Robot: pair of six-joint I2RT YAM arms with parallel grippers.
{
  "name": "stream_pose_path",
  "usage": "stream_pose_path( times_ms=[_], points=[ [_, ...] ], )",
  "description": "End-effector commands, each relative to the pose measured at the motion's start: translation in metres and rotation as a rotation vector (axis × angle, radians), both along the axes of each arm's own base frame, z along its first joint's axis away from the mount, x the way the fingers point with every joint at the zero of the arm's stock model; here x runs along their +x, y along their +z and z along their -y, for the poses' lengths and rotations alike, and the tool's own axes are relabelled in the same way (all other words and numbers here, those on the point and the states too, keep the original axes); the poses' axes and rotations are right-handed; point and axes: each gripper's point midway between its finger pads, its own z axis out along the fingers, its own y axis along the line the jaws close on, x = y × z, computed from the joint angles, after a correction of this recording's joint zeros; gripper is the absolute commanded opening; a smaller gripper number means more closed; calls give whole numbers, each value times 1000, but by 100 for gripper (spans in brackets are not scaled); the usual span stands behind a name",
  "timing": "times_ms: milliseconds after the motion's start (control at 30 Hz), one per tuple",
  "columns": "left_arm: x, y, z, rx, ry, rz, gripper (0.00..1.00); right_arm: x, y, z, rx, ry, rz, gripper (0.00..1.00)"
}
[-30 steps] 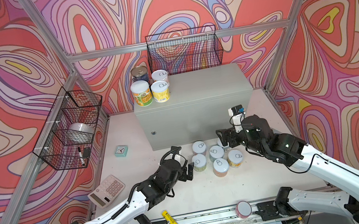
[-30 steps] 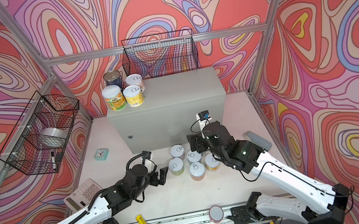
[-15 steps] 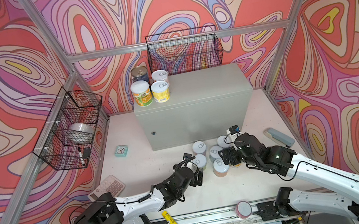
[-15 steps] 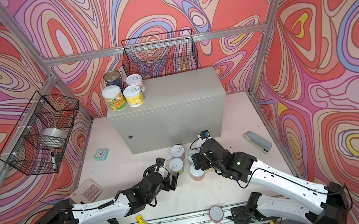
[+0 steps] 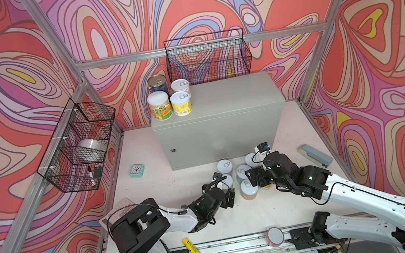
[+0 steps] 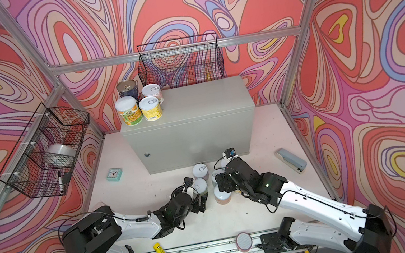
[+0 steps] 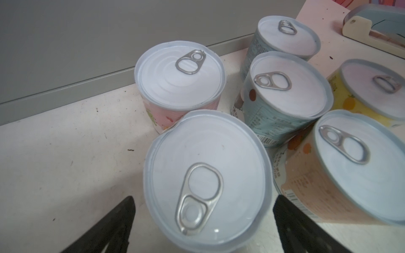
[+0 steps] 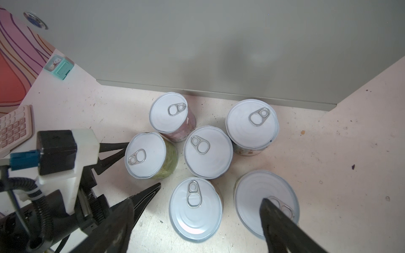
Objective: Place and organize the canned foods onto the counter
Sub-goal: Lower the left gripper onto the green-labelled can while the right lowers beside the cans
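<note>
Four cans up on the counter, six grouped on the floor before it.

In both top views the counter stands at the rear middle, with four cans in two rows on its left end. Six cans stand close together on the floor before the counter's right half, in three rows of two. The left gripper has a finger either side of the middle row's left can. The right gripper hangs over the front row. A clock lies left of the group and a stapler right. A tube and a cylinder lie on the front rail.
</note>
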Motion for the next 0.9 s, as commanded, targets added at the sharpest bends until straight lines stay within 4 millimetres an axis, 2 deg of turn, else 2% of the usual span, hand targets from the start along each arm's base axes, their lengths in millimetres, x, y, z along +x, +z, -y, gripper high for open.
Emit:
stream_pose_path(
  times_ms=[0,367,833,867],
  points=[
    [10,12,11,-57,21,47,100,4,0,-5,7,0,13,93],
    [25,1,16,-64,46,37,100,11,-1,-13,-12,18,18,93],
    [37,-17,8,-87,73,-11,98,16,-4,-18,-17,24,25,93],
    [43,-7,17,-111,73,5,98,16,-5,-18,-17,26,25,93]
  ],
)
